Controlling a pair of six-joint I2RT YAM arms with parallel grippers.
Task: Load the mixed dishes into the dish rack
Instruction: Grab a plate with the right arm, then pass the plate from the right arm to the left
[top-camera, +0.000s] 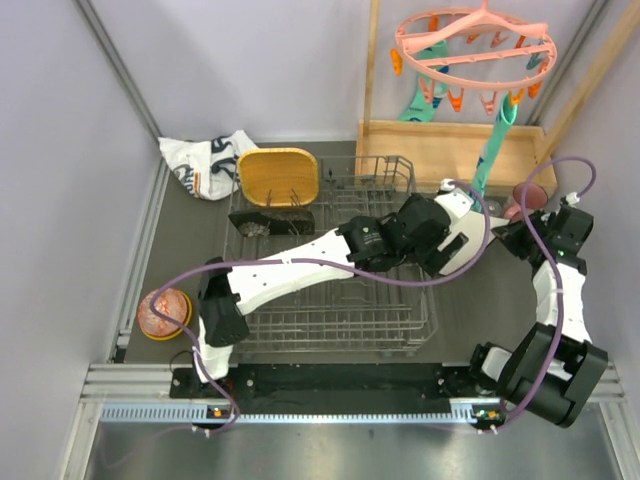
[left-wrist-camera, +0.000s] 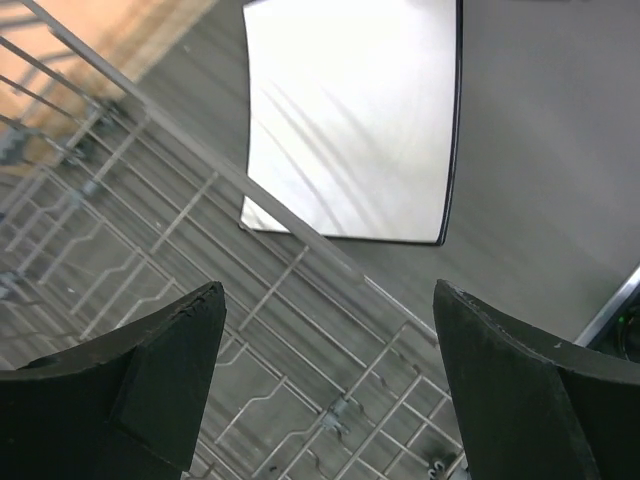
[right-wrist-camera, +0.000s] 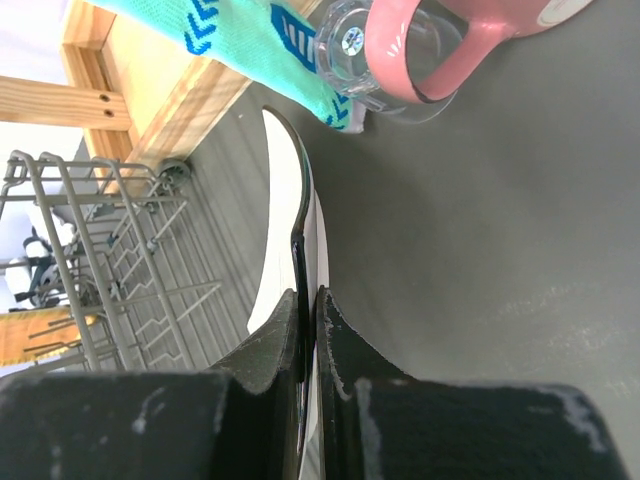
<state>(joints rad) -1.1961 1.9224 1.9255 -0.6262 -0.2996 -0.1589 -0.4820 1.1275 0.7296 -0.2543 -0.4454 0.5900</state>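
So the pale plate (left-wrist-camera: 350, 110) is pinched at its rim by the right gripper (right-wrist-camera: 308, 295), right of the dish rack (top-camera: 330, 312); the left gripper (left-wrist-camera: 325, 300) is held wide apart. The yellow plate (top-camera: 278, 177) and black floral plate (top-camera: 268, 221) are stood in the rack's upper-left.

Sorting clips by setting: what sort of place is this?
Probably a lab test booth staged for housework, not a kitchen: plain panel walls, a dish rack on the table, a pink peg hanger.
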